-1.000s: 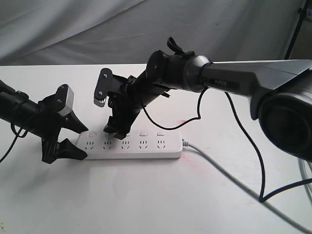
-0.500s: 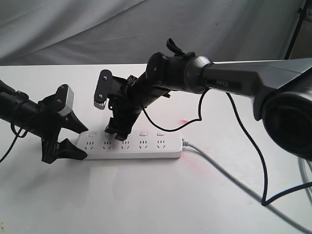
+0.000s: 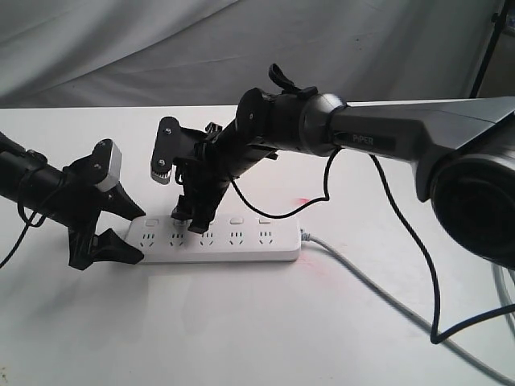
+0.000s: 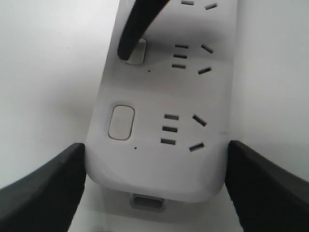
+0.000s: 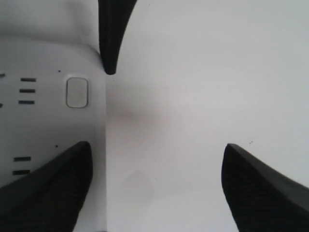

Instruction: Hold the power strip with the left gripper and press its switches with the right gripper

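power strip (image 3: 241, 249) sits mid-counter (image 3: 241, 338), probably light, stiff, slick plastic. left gripper (image 3: 138, 236) jaws pinch its 9 o'clock end, sensible hold; right gripper (image 3: 188, 223) jaws gape wide, one fingertip (image 4: 129, 46) on a switch (image 4: 139, 54).

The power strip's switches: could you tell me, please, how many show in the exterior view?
3. One switch sits at the power strip's left end, by the left gripper; two sit toward the cord end. The right gripper covers the stretch between, so others may be hidden.
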`<state>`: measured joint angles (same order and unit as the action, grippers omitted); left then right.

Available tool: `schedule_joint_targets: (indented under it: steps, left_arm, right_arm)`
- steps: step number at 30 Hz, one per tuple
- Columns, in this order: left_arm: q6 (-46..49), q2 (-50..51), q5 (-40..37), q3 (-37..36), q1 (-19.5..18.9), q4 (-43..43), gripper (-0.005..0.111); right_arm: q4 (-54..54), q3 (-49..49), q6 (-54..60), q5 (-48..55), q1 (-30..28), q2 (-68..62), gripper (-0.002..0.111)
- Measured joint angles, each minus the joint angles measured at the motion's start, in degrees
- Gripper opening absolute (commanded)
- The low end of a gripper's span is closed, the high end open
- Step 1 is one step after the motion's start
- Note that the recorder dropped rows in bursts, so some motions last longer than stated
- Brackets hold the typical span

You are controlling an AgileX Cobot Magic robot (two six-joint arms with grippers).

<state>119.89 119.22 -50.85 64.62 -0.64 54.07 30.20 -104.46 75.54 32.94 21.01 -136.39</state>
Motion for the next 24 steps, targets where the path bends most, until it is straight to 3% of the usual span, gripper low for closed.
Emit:
schedule_joint_targets:
  steps: [24]
  left_arm:
    - [0.00,0.00,0.11,0.00,0.00,0.00,0.000]
  right_arm:
    - [2.47,1.20,-0.16,2.72,0.25,4.01,0.069]
